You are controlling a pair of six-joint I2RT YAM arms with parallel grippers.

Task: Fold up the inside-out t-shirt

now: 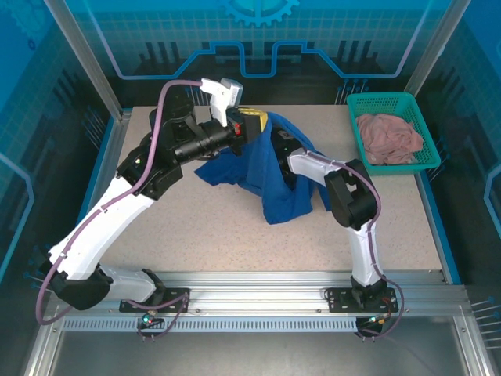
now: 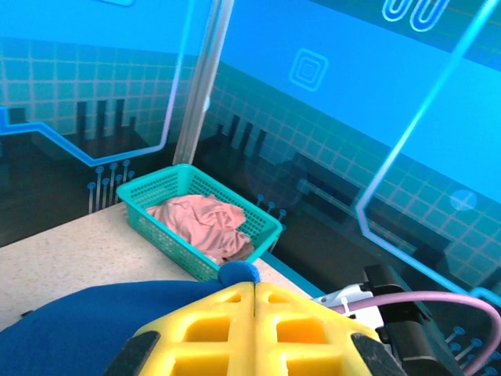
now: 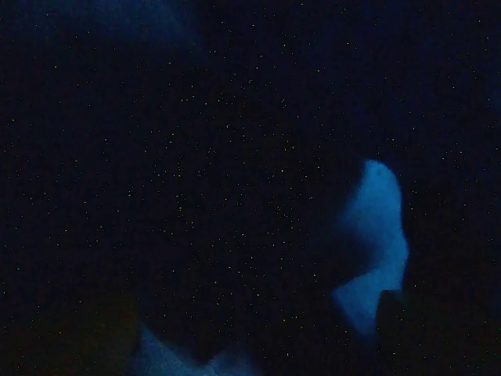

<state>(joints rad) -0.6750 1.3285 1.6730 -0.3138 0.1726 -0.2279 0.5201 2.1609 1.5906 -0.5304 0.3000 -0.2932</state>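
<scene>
One royal-blue t-shirt (image 1: 270, 176) is heaped mid-worktop (image 1: 235, 235), its raised top edge pinched in the left pincer (image 1: 252, 125) at the shirt's 12 o'clock. The right pincer is buried under cloth at 3 o'clock, open, though I cannot tell whether it is moving.

White shells are covering the long links of the left arm (image 1: 102, 219), lower left of the top view, and the right arm (image 1: 364, 235), lower right, with black motor housings bulging at the joints. A purple cable (image 1: 160, 129) is trailing along each arm. Black base plates (image 1: 160, 300) are sitting on the silver rail. In the left wrist view, the left gripper (image 2: 254, 288) is showing yellow, pocketed fingers (image 2: 205, 329).
</scene>
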